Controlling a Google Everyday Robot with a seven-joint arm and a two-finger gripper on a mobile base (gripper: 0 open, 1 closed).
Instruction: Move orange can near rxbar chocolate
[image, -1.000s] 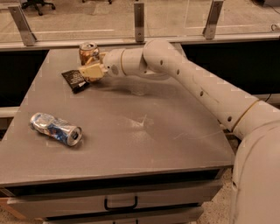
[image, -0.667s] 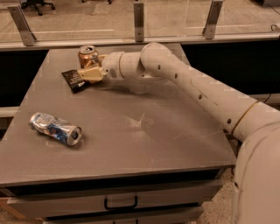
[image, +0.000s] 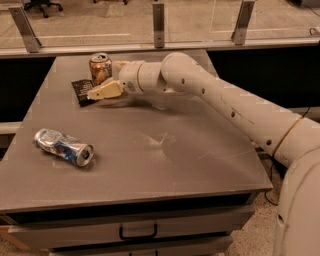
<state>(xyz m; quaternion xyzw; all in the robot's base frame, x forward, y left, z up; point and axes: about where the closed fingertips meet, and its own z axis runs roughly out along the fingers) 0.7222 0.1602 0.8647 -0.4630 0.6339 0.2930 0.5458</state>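
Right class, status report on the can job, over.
Gripper at far left of table, beside orange can. Can upright, just behind rxbar chocolate. Crushed can lies front-left, out of the way.

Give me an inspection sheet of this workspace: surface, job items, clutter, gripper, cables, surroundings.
Surface: grey tabletop, faint scuff marks near the middle.
Orange can: upright at the far left of the table, silver top up.
Rxbar chocolate: flat, just in front and left of the can, close to it; contact cannot be told.
Clutter: crushed silver-blue can on its side, near left.
Gripper: at the orange can's right side, low over the table, its near edge over the bar's right end.
Cables: one thin dark cable beside the table's right edge.
Surroundings: glass barrier with metal posts behind; drawer handle under the table.
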